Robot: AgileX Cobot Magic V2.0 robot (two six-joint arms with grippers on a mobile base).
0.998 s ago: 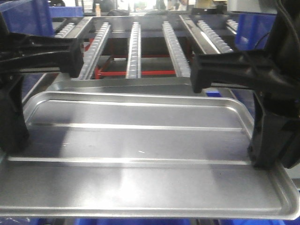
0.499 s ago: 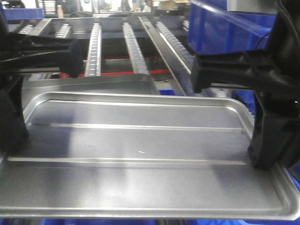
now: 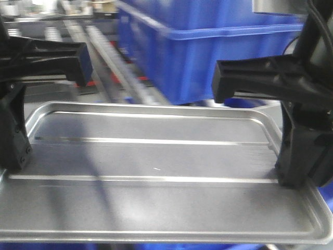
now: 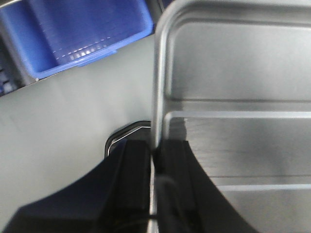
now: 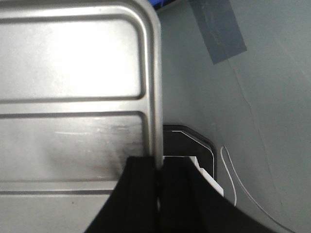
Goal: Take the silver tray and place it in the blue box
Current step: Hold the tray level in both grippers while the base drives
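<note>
Silver tray [image 3: 156, 156] was held level between both arms, outside the blue box [image 3: 208, 57], and filled the lower front view. Its near edge ran close to the bottom of the frame.

Left end effector [image 3: 15, 156] was pinching the tray's left rim. The left wrist view showed it [image 4: 154, 154] with a finger on each side of the rolled edge, pressed together. Right end effector [image 3: 291, 174] was clamped on the right rim the same way.

The blue box stood behind the tray's far rim, right of centre. Its top and right end were cut off, and its base was hidden by the tray and the right arm.

The background was motion-blurred, and the roller rails [image 3: 88, 41] at upper left were smeared and hard to make out. A blue strip showed under the tray's near edge, but what it was could not be told.

In the left wrist view a blue bin [image 4: 73, 34] sat at upper left, well apart from the tray — same box or not, could not tell. A grey surface [image 5: 252, 97] lay below the tray, with a tape strip [image 5: 216, 31] and a thin white wire [image 5: 243, 179] on it.
</note>
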